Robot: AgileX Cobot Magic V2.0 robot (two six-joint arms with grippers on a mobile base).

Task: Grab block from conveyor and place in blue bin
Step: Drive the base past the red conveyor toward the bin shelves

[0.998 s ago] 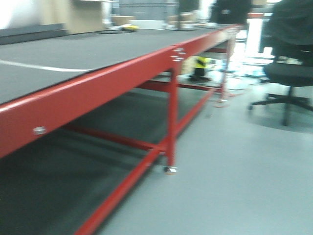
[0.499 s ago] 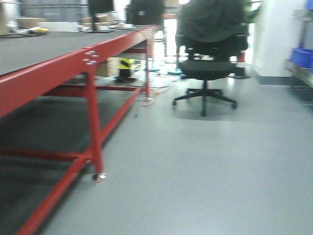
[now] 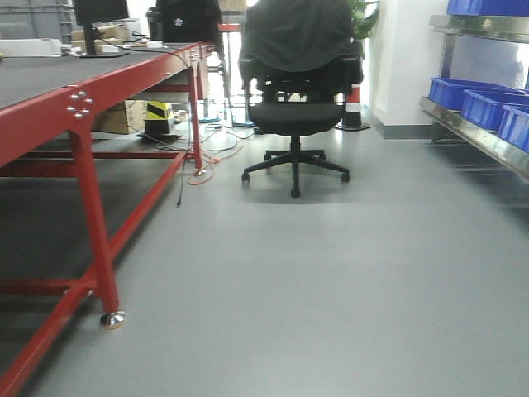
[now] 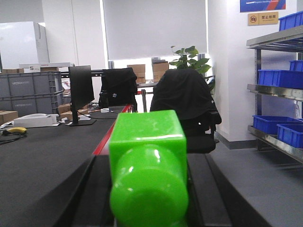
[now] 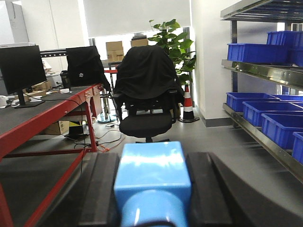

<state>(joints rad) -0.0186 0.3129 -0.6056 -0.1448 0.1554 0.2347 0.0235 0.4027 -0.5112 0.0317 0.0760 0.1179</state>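
Observation:
In the left wrist view my left gripper (image 4: pixel 149 163) is shut on a bright green block (image 4: pixel 147 156), which fills the gap between the two black fingers (image 4: pixel 92 189). In the right wrist view my right gripper (image 5: pixel 152 163) is shut on a light blue block (image 5: pixel 152 175), held between black fingers (image 5: pixel 102 184). The conveyor (image 3: pixel 33 78), a dark grey belt on a red frame, runs along the left; it also shows in the left wrist view (image 4: pixel 42 161). Blue bins (image 3: pixel 467 91) sit on a metal shelf at the right, and show in the right wrist view (image 5: pixel 258 52). Neither gripper shows in the front view.
A black office chair (image 3: pixel 293 91) draped with a dark jacket stands mid-aisle on the grey floor. A red conveyor leg (image 3: pixel 97 240) with a foot is near left. Cables (image 3: pixel 207 157) lie on the floor by the frame. A monitor (image 4: pixel 81 87) and boxes stand on the belt's far end.
The front view has swung to the right: the conveyor has slid to the left edge, and the chair and open floor have moved toward the middle, and the shelf of blue bins has come into view.

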